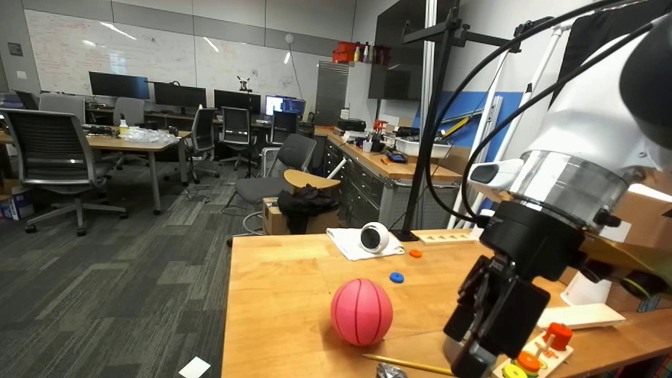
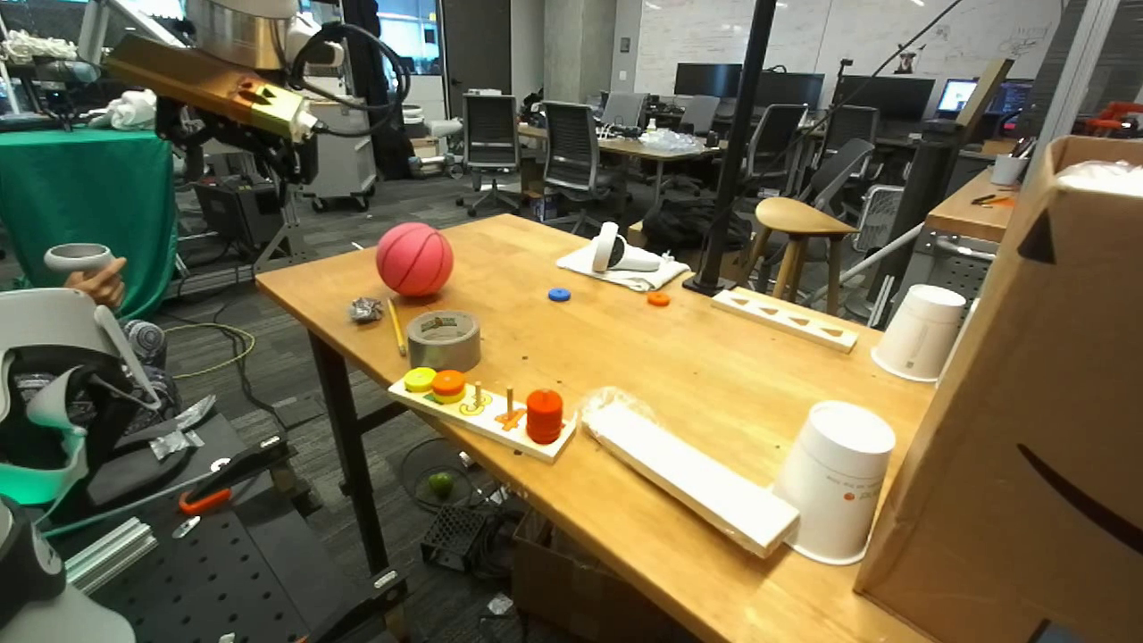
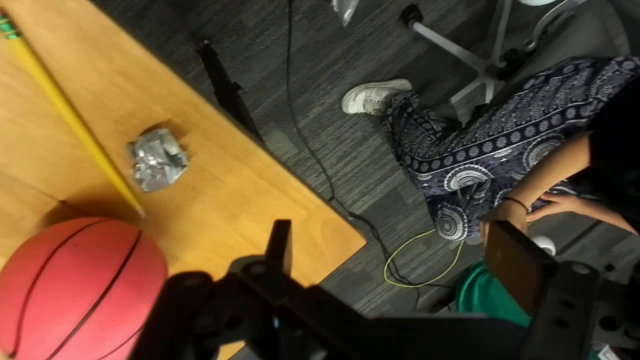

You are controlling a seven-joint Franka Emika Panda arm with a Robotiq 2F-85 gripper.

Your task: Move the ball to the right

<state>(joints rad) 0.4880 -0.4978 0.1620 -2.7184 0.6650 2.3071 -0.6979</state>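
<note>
Both fingers of my gripper (image 3: 392, 240) stand wide apart in the wrist view, holding nothing. Reading an exterior view from its left, I hang at the upper left, near the corner of the table (image 2: 509, 259); next to the right lie a crumpled silver lump (image 2: 364, 310) and a yellow pencil (image 2: 396, 327), then the ball (image 2: 415, 259), resting on the table, lower in that view than my fingertips and well apart from them. The coming move turns on that offset, I judge: across first, only then down, since the wrist view puts the ball at lower left, outside my span, the pencil's end just beside it. Being round, it gives me no long axis to match. Its skin is pinkish red, matt, crossed by thin dark seams like a basketball's. It looks broad for my grip and would probably roll if nudged. Farther right a roll of tape (image 2: 443, 351) sits nearby.
</note>
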